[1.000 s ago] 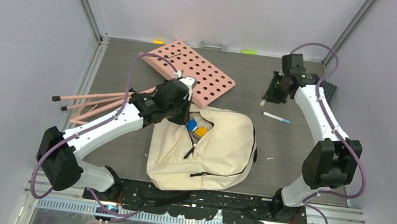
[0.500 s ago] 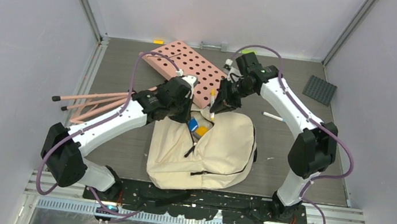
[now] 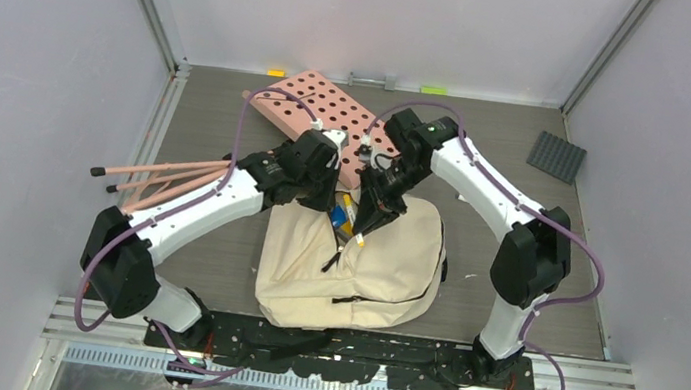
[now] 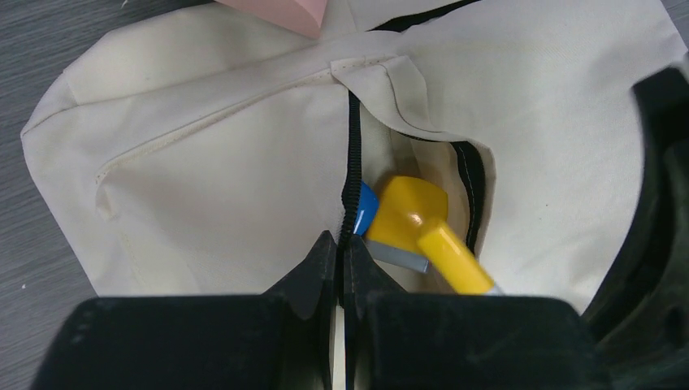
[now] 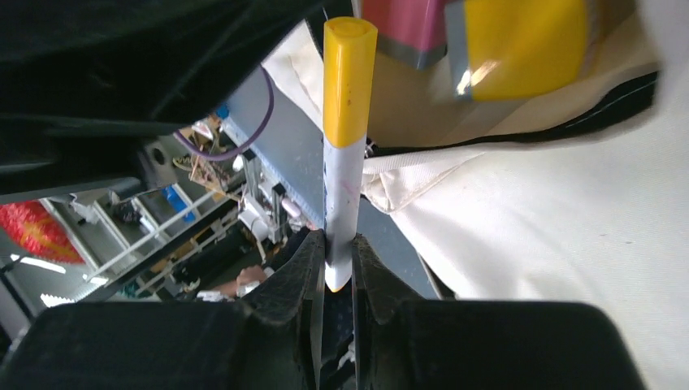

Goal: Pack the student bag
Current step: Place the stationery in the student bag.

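The cream student bag (image 3: 393,262) lies in the middle of the table with its top zipper open. My left gripper (image 3: 327,185) is shut on the bag's black zipper edge (image 4: 351,187) and holds the opening apart (image 4: 343,248). My right gripper (image 3: 363,228) is shut on the tail of a white marker with a yellow cap (image 5: 348,122), its jaws (image 5: 339,252) at the bag's mouth. The cap end points into the opening and shows in the left wrist view (image 4: 453,262). Yellow (image 4: 406,213), blue and pink (image 5: 410,28) items lie inside the bag.
A pink perforated board (image 3: 317,111) lies behind the bag, touching its top. A pink rod frame (image 3: 162,176) lies at the left. A dark studded plate (image 3: 556,156) sits at the back right. Grey walls enclose the table on three sides.
My right arm has swung from the back right over to the bag, carrying the marker to the opening. My left gripper has kept its hold on the zipper edge.
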